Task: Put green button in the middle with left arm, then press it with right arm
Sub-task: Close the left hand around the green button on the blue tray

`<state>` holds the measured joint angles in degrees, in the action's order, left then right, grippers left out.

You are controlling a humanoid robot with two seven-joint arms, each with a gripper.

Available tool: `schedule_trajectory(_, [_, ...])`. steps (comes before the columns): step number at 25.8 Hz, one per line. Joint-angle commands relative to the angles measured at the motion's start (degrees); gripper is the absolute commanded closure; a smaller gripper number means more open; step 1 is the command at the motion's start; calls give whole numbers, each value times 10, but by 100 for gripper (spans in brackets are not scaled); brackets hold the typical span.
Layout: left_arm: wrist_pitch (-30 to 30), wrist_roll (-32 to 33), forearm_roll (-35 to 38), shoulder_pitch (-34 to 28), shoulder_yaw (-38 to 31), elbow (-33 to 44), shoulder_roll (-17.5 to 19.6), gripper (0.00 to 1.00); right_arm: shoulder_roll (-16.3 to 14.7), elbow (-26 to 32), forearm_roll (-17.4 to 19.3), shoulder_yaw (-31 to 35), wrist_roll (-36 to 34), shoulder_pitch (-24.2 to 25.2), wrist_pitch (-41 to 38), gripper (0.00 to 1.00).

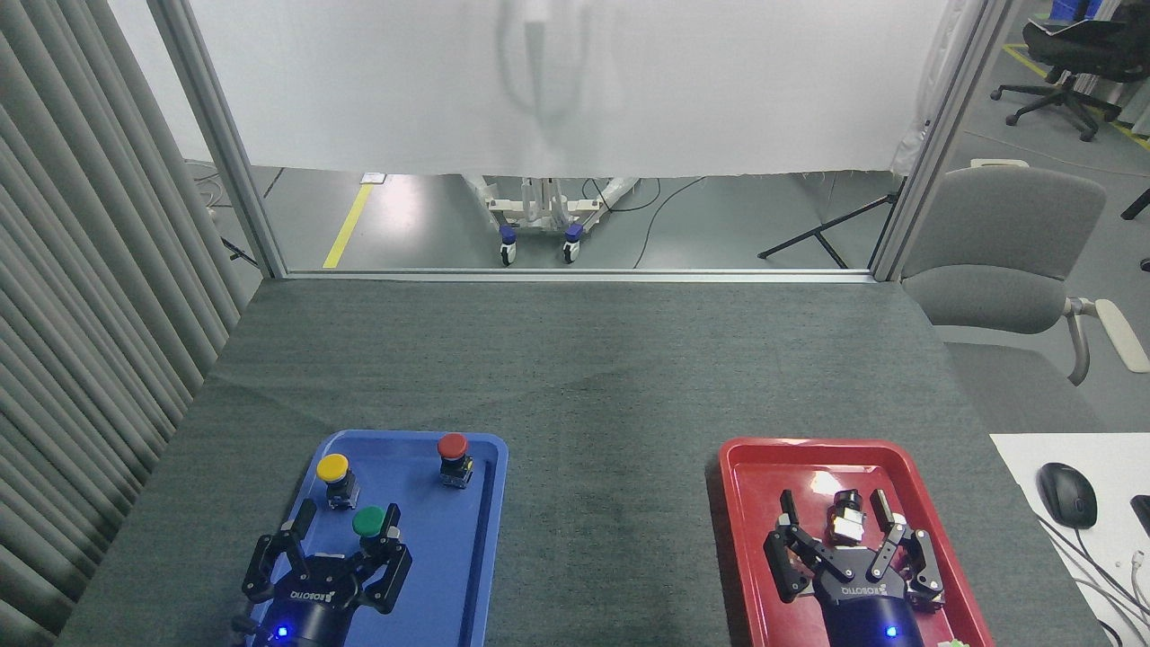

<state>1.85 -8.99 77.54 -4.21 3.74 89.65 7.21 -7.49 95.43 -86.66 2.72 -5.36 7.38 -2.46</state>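
Surface: dark grey cloth tabletop (593, 377).
Green button (367, 521): upright in blue tray (467, 557), between my left gripper's fingers.
Left gripper (346, 526): spread, not clamped.
Right gripper (831, 517): spread over red tray (746, 476).

Two black robot grippers showed at the bottom of the head view. The left gripper (347, 530) had jointed black fingers (393, 521) with linked segments, white ROBOTIQ lettering printed upside down across its palm and a small blue light glowing on the dark wrist below. The right gripper (831, 521) was of the same make: black multi-link fingers (879, 509), the same inverted white lettering, a blue light and a dark navy cylindrical wrist beneath.
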Motion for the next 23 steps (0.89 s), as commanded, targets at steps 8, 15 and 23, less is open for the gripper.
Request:
schedule_trajectory(8, [10,23,5,5,6,3,1,0,0,-1,0,1,3,-1,1,0])
schedule_trajectory(15, [6,23,5,6,6,0,1,0,-3,0,0,5,3,-2,0,0])
schedule_trajectory(23, [5,23,5,6,6,0,1,0,-7,0,0,18,3,1,0,0])
